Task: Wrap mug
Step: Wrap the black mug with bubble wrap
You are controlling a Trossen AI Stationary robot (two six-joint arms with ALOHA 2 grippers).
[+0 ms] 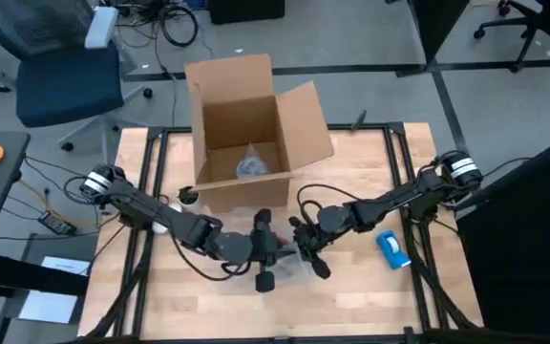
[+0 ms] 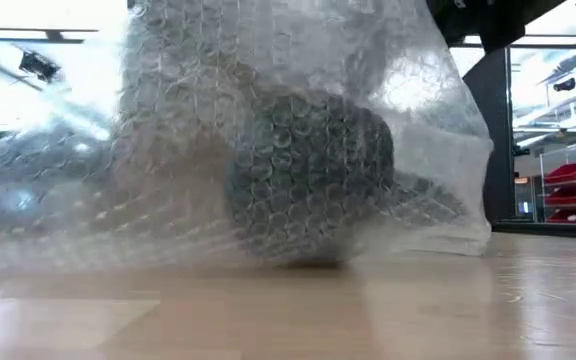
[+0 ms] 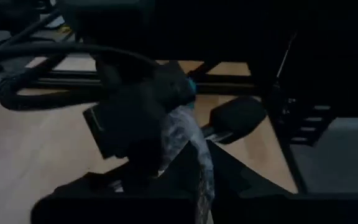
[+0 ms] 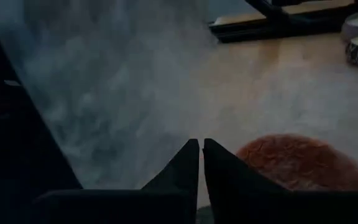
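A sheet of clear bubble wrap (image 2: 218, 90) is draped over the mug (image 2: 308, 180), which shows as a dark round shape standing on the wooden table; its upper part rises out of the low view. In the right wrist view the mug (image 4: 297, 165) is an orange blur beside my fingers. Both grippers meet at the middle of the table: my left gripper (image 1: 267, 250) and my right gripper (image 1: 306, 250) face each other over the wrap (image 1: 285, 269), each shut on it. My left gripper pinches a bunched strip of the bubble wrap (image 3: 188, 146) between its two fingers, coming from the table's left. The strip runs up from the fingers toward the other arm; how many layers, I cannot tell. My right gripper's fingers (image 4: 188, 168) are closed together on the wrap's edge (image 4: 166, 155), coming from the table's right, next to the mug. The pinched spot hardly shows.
An open cardboard box (image 1: 246, 134) stands at the far middle of the table with a wrapped item inside. A blue tape dispenser (image 1: 391, 248) lies to the right of the grippers. A small white round thing (image 1: 189, 196) sits beside the box's left corner.
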